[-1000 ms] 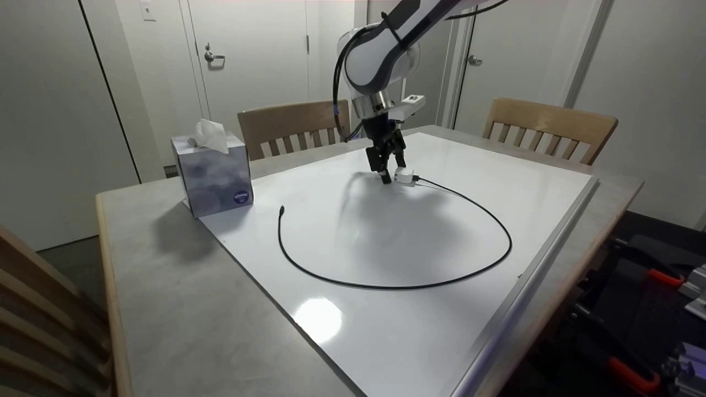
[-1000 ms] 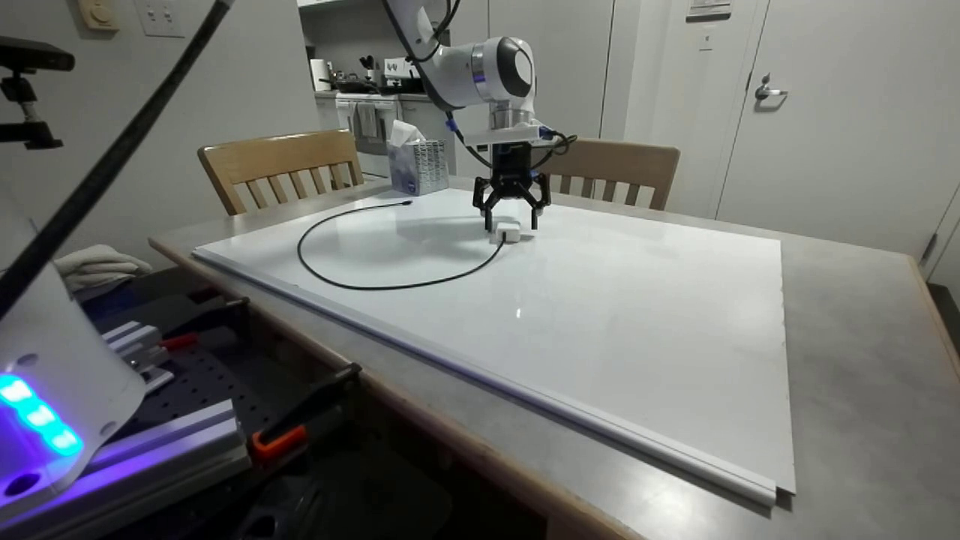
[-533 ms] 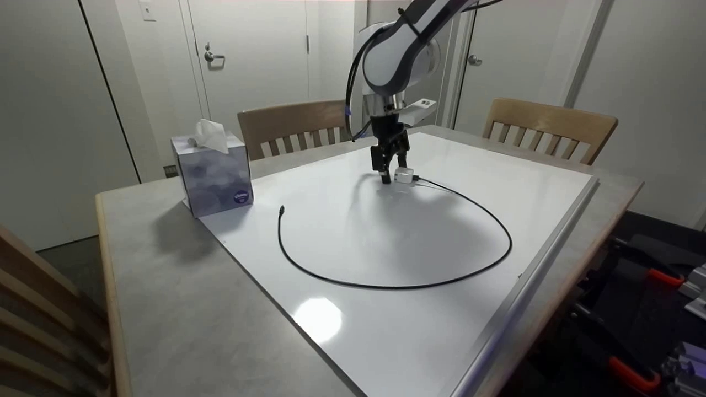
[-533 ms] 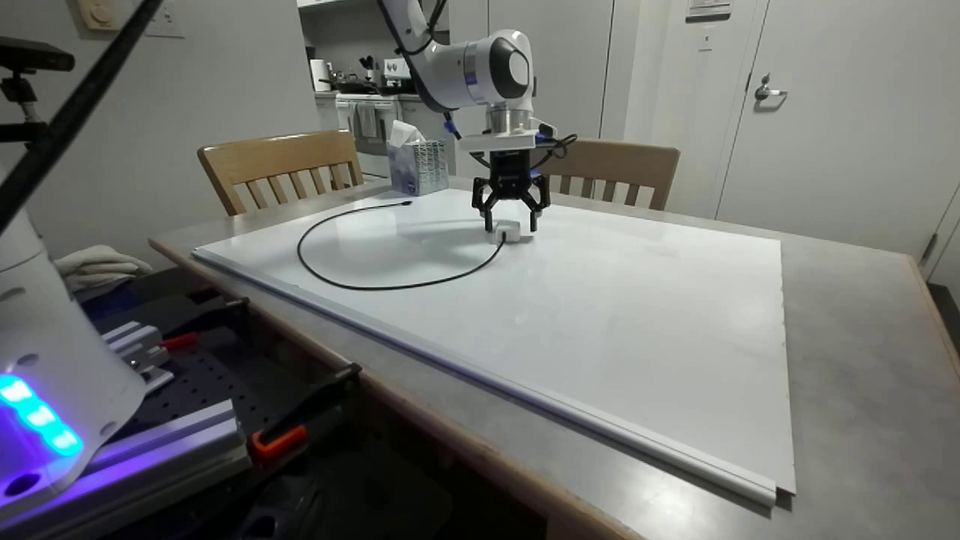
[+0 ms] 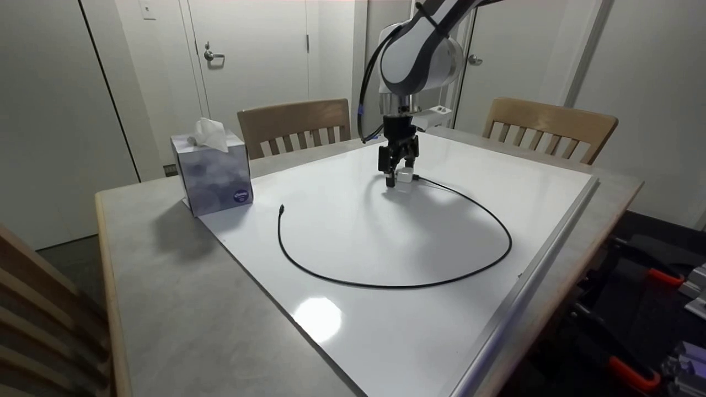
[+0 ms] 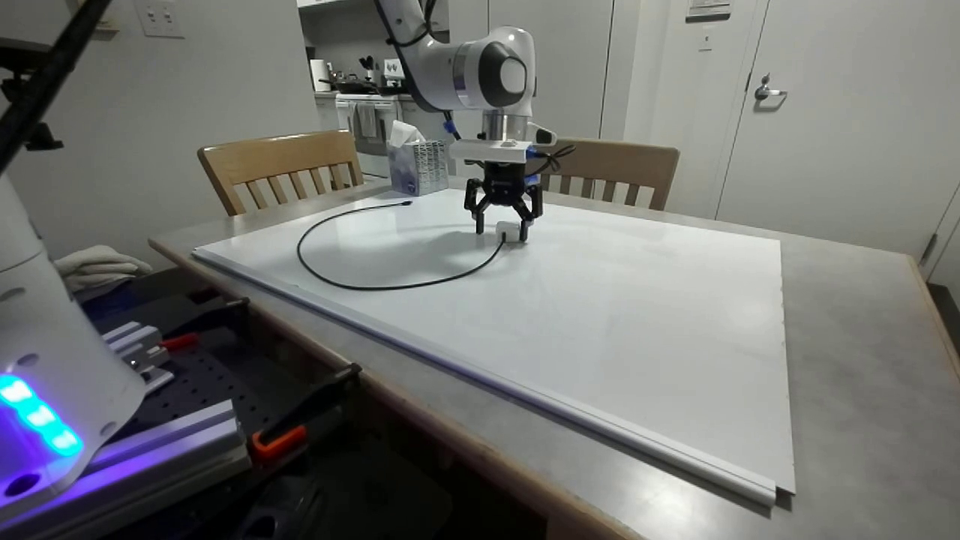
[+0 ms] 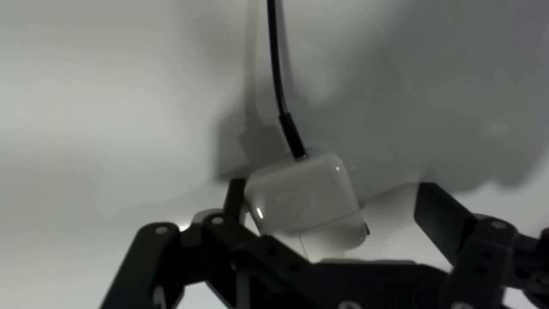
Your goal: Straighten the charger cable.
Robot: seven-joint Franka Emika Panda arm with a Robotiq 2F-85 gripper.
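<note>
The charger cable (image 5: 386,286), thin and black, lies in a wide curve on the white board in both exterior views. One end runs into a pale, rounded plug block (image 7: 296,193); the free end carries a small dark connector (image 6: 406,203). My gripper (image 7: 329,193) reaches down at the block, jaws wide apart with the block between them. In the wrist view the left finger (image 7: 234,198) stands right beside the block, and whether it touches I cannot tell. A gap separates the right finger (image 7: 441,214) from it. Part of the block's lower edge is covered by the gripper body.
A purple tissue box (image 5: 215,176) stands at a corner of the white board (image 6: 637,322). Along one board edge runs a raised metal rail (image 6: 480,375). Wooden chairs (image 5: 551,124) surround the grey table (image 5: 209,331).
The arm has shifted rightward in one exterior picture and slightly left and lower in another, with the fingers around the plug block. The cable lies as before; the jaws have stayed open.
</note>
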